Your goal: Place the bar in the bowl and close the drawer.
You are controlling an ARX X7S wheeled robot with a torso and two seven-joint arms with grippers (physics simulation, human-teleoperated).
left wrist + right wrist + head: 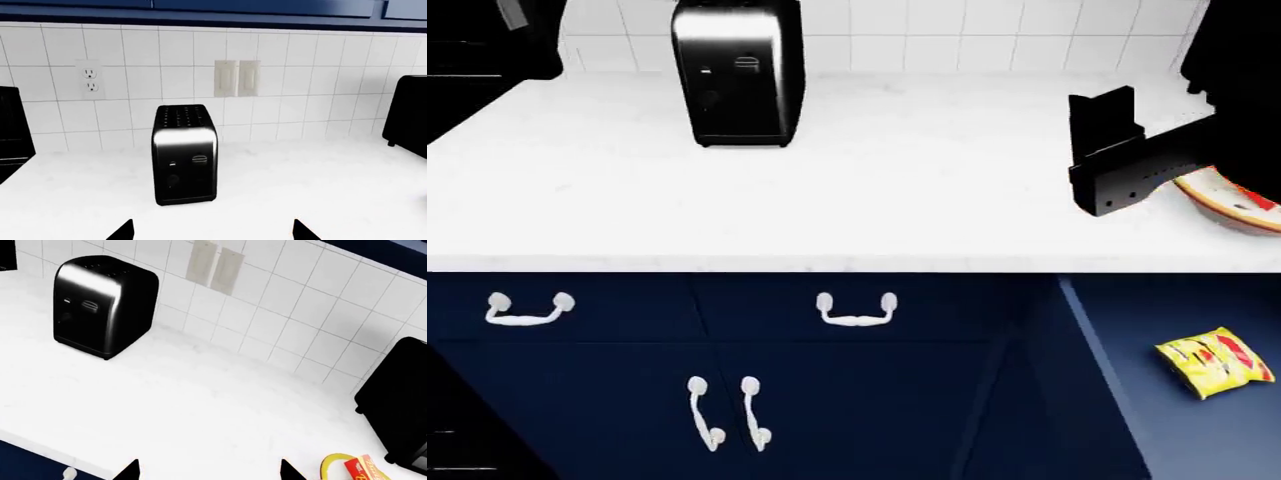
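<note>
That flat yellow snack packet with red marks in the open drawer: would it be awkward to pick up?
Probably. The flat yellow snack packet looks thin and crinkled, so likely floppy and light. Its glossy surface may be slippery. Lying flat on the navy drawer floor, it should slide rather than roll if pushed.

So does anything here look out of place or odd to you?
A drawer under the counter stands open with a yellow snack packet lying inside. On the counter's right, a butter box sits tilted in a bowl, an unusual spot for it. The toaster stands upright.
</note>
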